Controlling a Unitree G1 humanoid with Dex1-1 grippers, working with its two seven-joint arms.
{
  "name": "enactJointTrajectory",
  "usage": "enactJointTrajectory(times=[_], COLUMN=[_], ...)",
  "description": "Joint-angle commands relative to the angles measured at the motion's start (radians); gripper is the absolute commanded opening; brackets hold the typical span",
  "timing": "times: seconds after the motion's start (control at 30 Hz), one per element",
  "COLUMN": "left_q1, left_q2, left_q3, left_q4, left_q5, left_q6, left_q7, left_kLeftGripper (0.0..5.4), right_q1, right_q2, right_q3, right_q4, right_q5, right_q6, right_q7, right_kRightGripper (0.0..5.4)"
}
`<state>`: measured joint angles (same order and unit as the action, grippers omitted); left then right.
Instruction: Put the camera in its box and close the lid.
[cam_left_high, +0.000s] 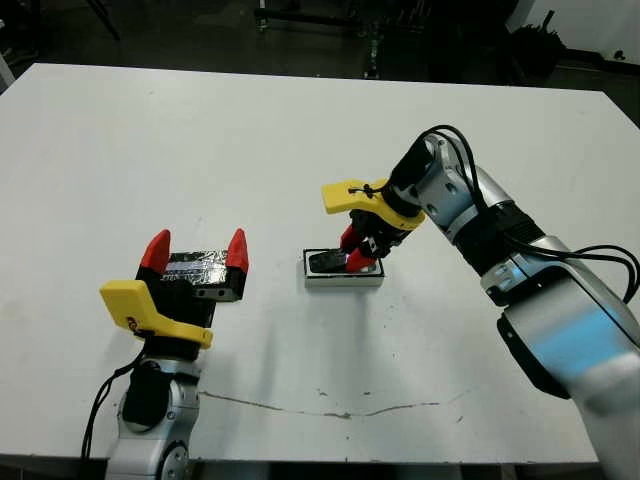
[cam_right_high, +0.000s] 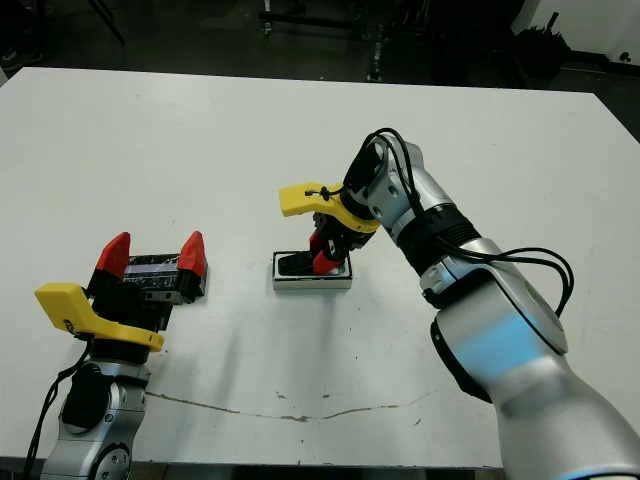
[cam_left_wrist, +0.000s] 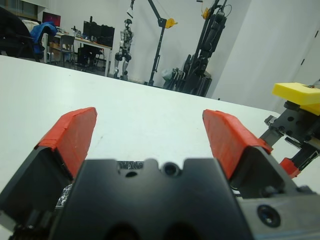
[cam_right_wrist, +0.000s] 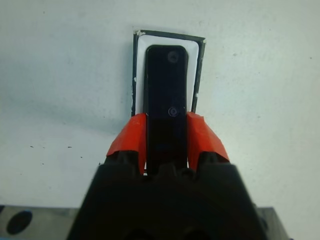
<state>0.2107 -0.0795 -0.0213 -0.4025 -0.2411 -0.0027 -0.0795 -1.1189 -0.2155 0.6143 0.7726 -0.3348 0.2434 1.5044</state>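
- Your right gripper (cam_left_high: 360, 250) was pinching the camera (cam_right_wrist: 166, 95) between its red fingertips (cam_right_wrist: 201, 137), one on each long side of the black bar.
- The camera sat lined up over the box (cam_left_high: 343, 270), whose white lining showed around its far end; whether it rested fully on the lining, you could not tell.
- The box lay near the middle of the white table (cam_left_high: 300, 150).
- Your left gripper (cam_left_high: 197, 255) had its fingers spread wide, held above the lid (cam_left_high: 197, 265) without gripping it.
- The lid lay flat on the table, silvery top up, well to the left of the box.
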Motion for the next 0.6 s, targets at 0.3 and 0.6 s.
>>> enactJointTrajectory(times=[0.3, 0.6], left_q1=[0.007, 0.006], left_q2=[-0.003, 0.003], left_q3=[-0.004, -0.003], left_q4=[0.005, 0.014], left_q5=[-0.008, -0.004], left_q6=[-0.001, -0.009], left_q7=[0.002, -0.006], left_kLeftGripper=[5.4, 5.4], right_q1=[0.026, -0.027], right_q2=[-0.016, -0.07], right_q3=[-0.014, -0.085], right_q4=[0.029, 0.08], right_q5=[0.022, 0.038], right_q6=[-0.103, -0.112], right_q7=[-0.002, -0.005], right_kRightGripper=[2.6, 3.73])
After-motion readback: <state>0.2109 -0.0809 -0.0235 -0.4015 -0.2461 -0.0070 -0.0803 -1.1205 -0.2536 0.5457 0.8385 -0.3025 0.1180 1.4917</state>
